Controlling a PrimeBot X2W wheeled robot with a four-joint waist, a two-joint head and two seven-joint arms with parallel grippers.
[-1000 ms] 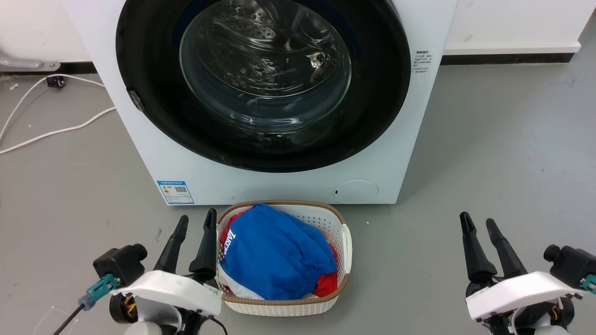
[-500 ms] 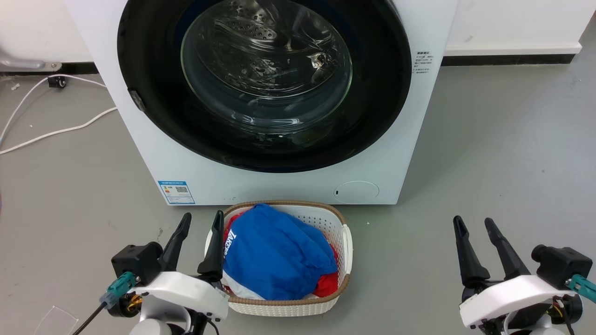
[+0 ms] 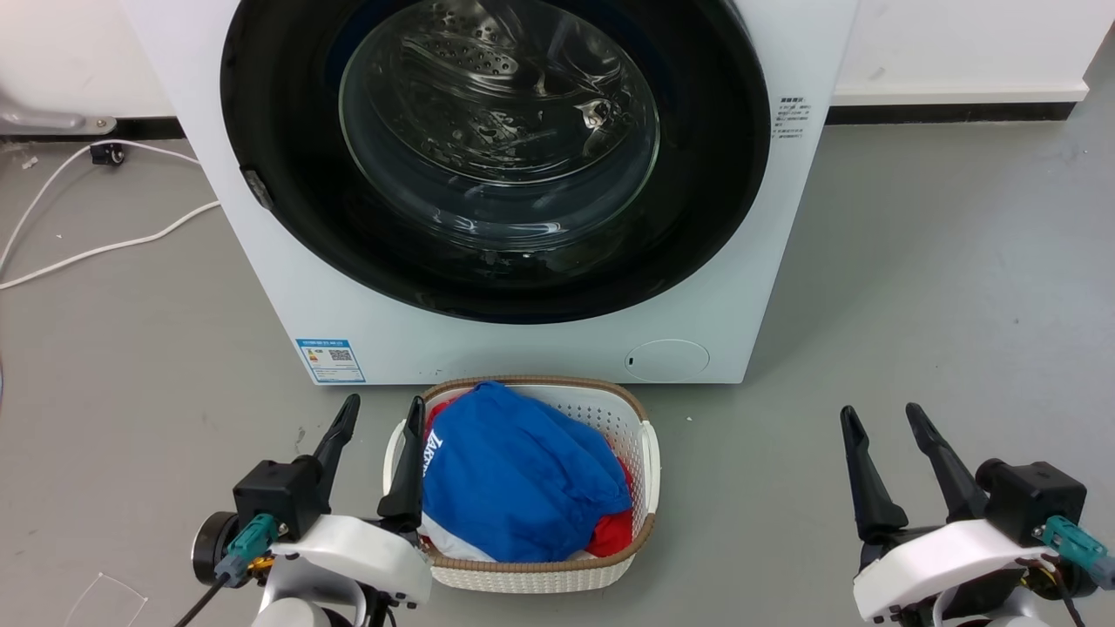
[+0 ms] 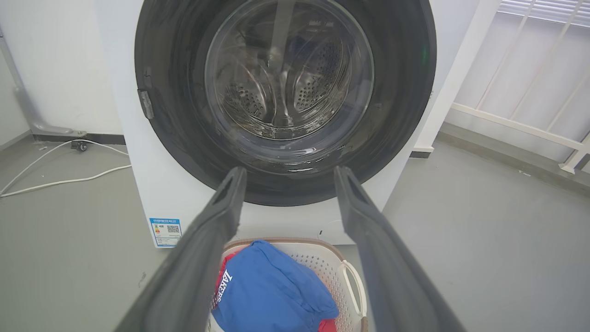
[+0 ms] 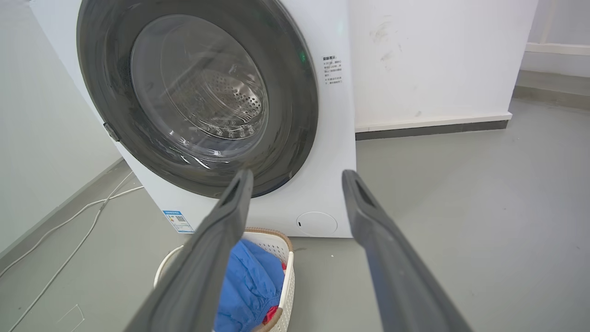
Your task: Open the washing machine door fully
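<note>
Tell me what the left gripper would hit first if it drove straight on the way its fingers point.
Probably the lower part of the large glossy black round washing machine door, which the left gripper frames in its wrist view. The white brown-rimmed laundry basket seems below that line.

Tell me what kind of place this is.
Most likely a laundry area, perhaps a test room set up as one. A white front-loading washing machine stands against a plain wall, and a laundry basket heaped with clothes sits on the bare grey floor before it.
</note>
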